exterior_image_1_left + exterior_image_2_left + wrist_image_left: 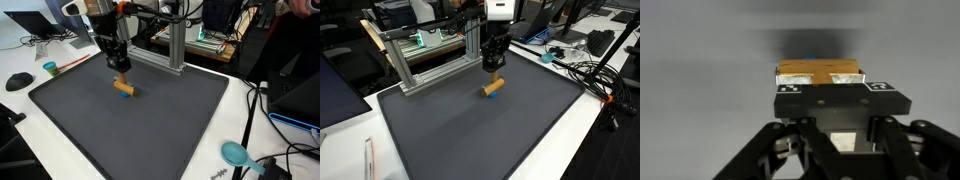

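An orange cylinder with a handle sits right at the tips of my gripper in the wrist view, clamped between the two black pads. In both exterior views the gripper points straight down over the far part of a dark grey mat. The cylinder hangs at its fingertips, tilted, at or just above the mat. Whether the cylinder touches the mat is unclear.
An aluminium frame stands at the mat's far edge, close behind the gripper. Off the mat on the white table lie a teal cup, a black mouse, a teal scoop and cables.
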`<state>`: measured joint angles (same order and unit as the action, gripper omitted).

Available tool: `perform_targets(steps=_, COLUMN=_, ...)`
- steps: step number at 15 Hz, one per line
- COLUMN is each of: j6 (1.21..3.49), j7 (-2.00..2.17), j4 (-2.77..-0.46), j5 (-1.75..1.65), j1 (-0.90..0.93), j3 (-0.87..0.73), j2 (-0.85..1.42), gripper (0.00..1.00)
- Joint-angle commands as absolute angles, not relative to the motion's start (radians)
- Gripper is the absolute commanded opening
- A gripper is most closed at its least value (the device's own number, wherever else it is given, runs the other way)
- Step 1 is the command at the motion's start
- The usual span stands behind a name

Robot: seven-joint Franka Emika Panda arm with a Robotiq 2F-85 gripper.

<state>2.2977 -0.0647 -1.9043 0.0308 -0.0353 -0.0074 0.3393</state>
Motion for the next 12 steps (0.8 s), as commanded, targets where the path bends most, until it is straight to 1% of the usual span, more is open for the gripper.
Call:
perform_targets(steps=1, j6=2.322, j7=-0.077, j4=-1.872, j5=0.042, j1=-0.044, j3=-0.006, j2=0.400, gripper=0.22)
perform_targets(steps=12, j6=2.215, j7=-0.095, j4=-1.829, j5=0.053, j1=-0.048, j3=0.003, j2=0.440, gripper=0.22)
